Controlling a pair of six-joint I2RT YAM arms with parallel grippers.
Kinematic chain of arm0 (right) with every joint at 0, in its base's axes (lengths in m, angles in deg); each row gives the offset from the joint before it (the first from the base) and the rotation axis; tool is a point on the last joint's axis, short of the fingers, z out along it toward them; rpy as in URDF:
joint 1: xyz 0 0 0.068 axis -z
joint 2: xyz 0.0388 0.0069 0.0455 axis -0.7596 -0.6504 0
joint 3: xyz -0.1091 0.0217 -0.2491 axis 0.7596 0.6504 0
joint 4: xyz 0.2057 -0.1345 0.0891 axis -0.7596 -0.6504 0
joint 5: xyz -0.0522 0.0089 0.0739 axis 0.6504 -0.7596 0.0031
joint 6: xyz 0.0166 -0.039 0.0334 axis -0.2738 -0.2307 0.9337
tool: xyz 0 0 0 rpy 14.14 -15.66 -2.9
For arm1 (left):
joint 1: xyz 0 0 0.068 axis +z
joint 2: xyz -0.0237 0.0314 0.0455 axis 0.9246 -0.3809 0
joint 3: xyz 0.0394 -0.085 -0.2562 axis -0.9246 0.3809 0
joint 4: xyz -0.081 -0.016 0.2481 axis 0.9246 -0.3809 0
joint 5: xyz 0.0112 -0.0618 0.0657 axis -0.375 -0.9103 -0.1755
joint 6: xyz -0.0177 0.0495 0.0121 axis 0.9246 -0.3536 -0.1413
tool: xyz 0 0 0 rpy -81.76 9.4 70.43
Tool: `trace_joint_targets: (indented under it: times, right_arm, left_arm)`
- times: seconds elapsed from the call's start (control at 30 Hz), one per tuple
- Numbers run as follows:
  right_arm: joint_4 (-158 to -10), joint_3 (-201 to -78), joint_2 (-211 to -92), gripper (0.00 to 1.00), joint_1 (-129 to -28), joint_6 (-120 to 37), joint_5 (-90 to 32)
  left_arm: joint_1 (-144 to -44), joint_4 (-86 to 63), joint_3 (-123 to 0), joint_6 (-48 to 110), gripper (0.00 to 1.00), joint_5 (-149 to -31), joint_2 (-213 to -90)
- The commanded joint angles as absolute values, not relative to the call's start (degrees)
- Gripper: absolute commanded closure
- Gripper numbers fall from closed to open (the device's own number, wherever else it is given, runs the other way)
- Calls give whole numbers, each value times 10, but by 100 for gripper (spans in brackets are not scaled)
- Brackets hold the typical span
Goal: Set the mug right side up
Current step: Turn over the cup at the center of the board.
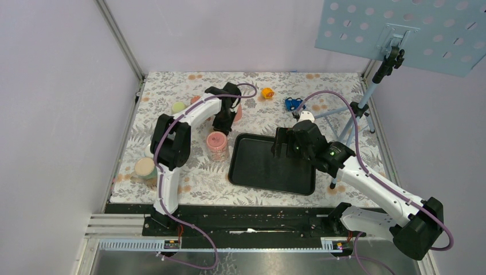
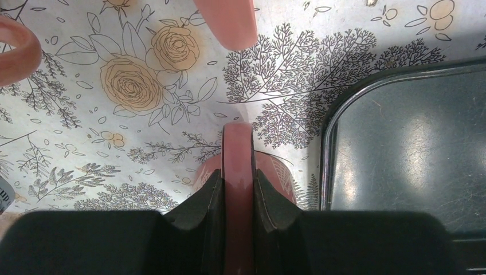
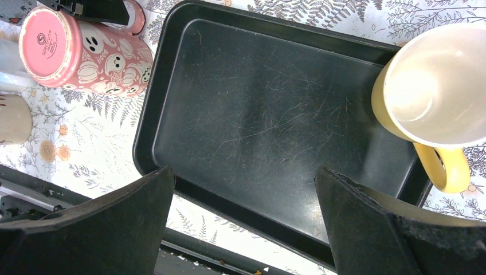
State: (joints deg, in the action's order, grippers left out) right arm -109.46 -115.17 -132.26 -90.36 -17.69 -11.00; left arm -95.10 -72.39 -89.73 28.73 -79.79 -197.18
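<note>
The pink mug (image 1: pixel 218 145) with ghost prints stands upside down on the floral cloth, just left of the black tray; its base (image 3: pixel 49 43) faces up. My left gripper (image 2: pixel 238 183) reaches down at the mug's far side and is shut on its handle (image 2: pixel 236 149), both pads pressed against the loop. The same grip shows at the top left of the right wrist view, on the mug (image 3: pixel 86 51). My right gripper (image 3: pixel 242 172) hangs wide open over the tray with nothing between its fingers.
The black tray (image 1: pixel 269 166) lies mid-table. A yellow mug (image 3: pixel 435 86) stands upright at the tray's corner. A beige cup (image 1: pixel 145 169) stands at the near left. Small green (image 1: pixel 179 107), orange (image 1: pixel 267 92) and blue (image 1: pixel 293 103) items lie farther back. A tripod stand (image 1: pixel 367 109) rises at the right.
</note>
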Motion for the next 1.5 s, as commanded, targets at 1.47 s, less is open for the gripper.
trace_joint_targets:
  times: [1.47]
  right_arm:
    - [-963,-1219,-1305,0,-863,-258,-306]
  left_arm:
    - [-972,-500,-760,210,100,-967,-1600]
